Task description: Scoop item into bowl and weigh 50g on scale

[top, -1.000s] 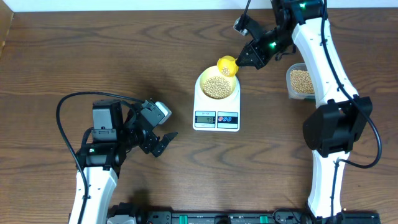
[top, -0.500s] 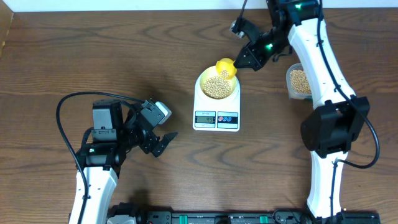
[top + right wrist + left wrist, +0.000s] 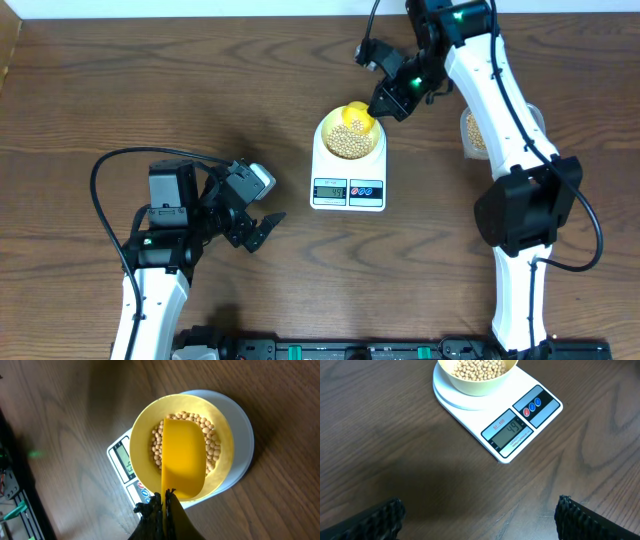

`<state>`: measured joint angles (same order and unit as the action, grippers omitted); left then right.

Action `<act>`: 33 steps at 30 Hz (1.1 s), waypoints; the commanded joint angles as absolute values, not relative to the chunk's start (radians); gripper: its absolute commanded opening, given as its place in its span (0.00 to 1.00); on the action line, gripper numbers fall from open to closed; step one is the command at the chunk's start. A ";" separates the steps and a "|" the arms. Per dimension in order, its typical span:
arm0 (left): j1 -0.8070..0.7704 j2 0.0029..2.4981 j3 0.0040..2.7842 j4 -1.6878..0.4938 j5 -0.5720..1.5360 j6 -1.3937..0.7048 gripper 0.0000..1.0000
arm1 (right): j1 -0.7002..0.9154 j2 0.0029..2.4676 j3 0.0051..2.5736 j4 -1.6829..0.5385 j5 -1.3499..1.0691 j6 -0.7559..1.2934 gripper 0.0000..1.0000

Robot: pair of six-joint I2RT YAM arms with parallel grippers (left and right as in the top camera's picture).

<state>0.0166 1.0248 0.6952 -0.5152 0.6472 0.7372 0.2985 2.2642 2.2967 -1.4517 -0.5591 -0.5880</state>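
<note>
Right gripper (image 3: 162,504) is clamped tight on the scoop (image 3: 183,455) handle, with the blade over the bowl (image 3: 141,435) so anything that drops lands inside. Some beans show on the blade. Beans (image 3: 213,450) cover the bowl bottom, and the bowl sits centred on the scale (image 3: 470,402). Left gripper (image 3: 264,228) gapes wide and empty, off to the side, its camera facing the display (image 3: 509,431), which seems just short of target.

The dark brown counter (image 3: 100,100) showed matt wood grain. The flat white scale (image 3: 480,412) looked like smooth, faintly glossy plastic, as did the pale yellow round bowl (image 3: 475,384) and the bright yellow scoop (image 3: 183,457). The tan beans (image 3: 214,452) looked smooth and matt.
</note>
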 commanded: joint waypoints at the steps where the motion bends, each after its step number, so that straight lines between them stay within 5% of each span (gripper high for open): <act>1: 0.014 1.025 0.699 -0.514 0.642 0.747 0.98 | 0.318 2.268 2.325 -1.455 -0.545 -0.593 0.01; 21: 0.014 1.025 0.699 -0.514 0.642 0.747 0.98 | 0.360 2.249 2.330 -1.444 -0.398 -0.592 0.01; 33: 0.014 1.025 0.699 -0.514 0.642 0.747 0.98 | 0.340 2.248 2.330 -1.439 -0.508 -0.581 0.01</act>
